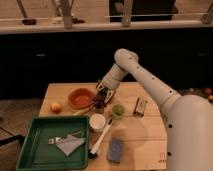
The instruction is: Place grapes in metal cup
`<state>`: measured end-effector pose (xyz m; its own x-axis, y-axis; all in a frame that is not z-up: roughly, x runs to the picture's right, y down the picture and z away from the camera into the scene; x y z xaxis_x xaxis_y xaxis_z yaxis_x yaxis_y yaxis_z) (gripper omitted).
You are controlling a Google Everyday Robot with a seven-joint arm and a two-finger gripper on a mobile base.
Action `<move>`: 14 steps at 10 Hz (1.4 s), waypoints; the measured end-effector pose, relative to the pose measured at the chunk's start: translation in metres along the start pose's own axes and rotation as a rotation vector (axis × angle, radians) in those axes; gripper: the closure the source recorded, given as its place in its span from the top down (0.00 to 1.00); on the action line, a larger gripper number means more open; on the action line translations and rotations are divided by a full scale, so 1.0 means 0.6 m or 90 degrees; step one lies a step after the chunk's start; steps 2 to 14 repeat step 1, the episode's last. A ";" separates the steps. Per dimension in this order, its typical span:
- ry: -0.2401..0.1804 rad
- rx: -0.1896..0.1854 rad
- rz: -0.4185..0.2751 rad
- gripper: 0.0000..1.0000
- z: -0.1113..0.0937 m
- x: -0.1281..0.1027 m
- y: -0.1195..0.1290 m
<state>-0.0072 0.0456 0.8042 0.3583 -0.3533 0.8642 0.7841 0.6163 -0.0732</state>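
Note:
My gripper (102, 95) hangs at the end of the white arm, which reaches in from the lower right. It is at the back middle of the wooden table (150, 137), just right of the orange bowl (80, 97). Directly under it stands the small dark metal cup (99, 105), partly hidden by the gripper. Something dark sits at the gripper's tip, right at the cup's mouth; I cannot make it out as grapes. The light green cup (118, 110) stands just to the right and the white cup (97, 121) just in front.
A green tray (30, 150) with a grey cloth (70, 145) fills the front left. An orange fruit (56, 106) lies at the left. A white utensil (102, 135), a blue sponge (116, 150) and a brown packet (140, 106) lie around the cups.

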 end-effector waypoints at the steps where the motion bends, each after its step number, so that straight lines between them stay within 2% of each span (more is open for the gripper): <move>1: 0.004 0.004 0.002 0.80 -0.002 0.003 0.002; 14: 0.004 0.004 0.002 0.80 -0.002 0.003 0.002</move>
